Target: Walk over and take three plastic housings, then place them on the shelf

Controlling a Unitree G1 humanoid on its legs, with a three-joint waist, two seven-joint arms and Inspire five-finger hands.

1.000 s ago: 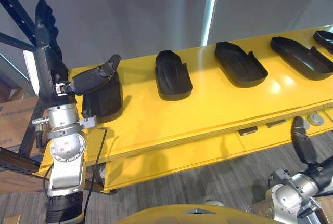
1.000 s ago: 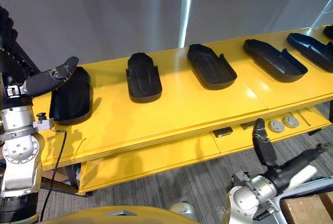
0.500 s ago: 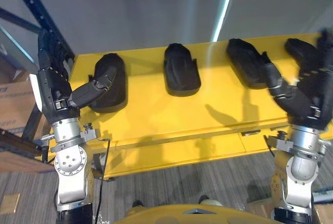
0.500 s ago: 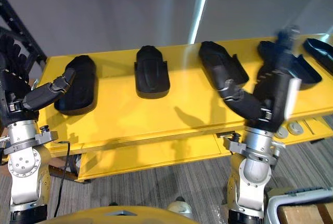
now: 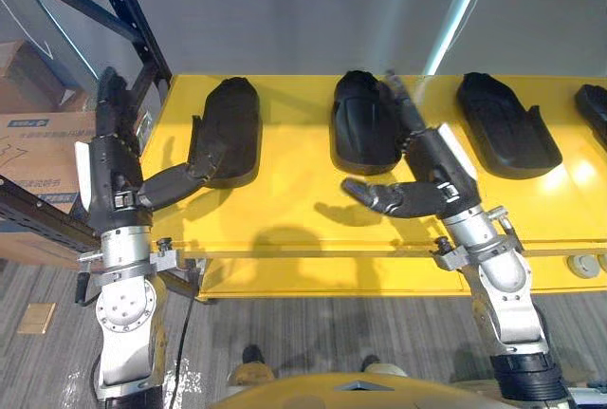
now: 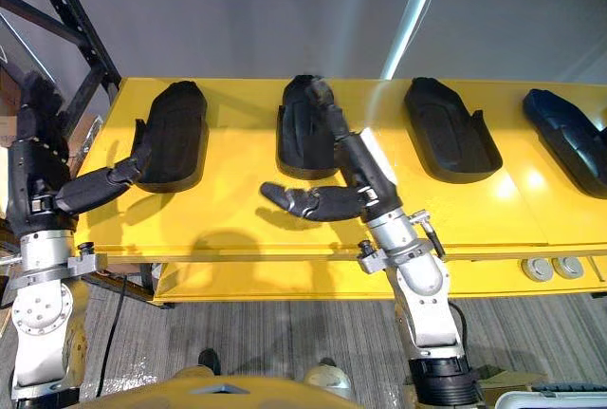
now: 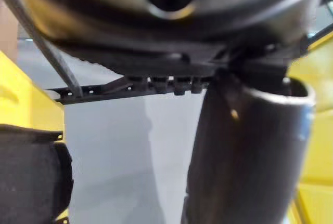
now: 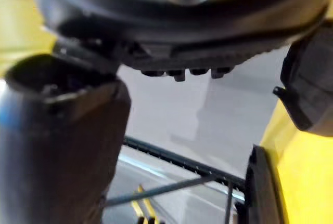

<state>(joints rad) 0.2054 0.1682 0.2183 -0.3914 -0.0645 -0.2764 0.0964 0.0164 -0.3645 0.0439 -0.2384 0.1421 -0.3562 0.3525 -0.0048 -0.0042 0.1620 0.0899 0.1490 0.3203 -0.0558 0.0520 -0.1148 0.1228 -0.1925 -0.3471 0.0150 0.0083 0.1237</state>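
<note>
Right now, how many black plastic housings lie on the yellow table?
4 housings in a row: one by the left hand, one at the right hand, two further right. More may lie beyond the edge.

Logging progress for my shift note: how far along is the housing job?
Walk looks done: the yellow table lies within reach. In hand: nothing gripped; the open left hand is beside the leftmost plastic housing, and the open right hand stretches along the second plastic housing. Left: picking all three and shelving them.
</note>
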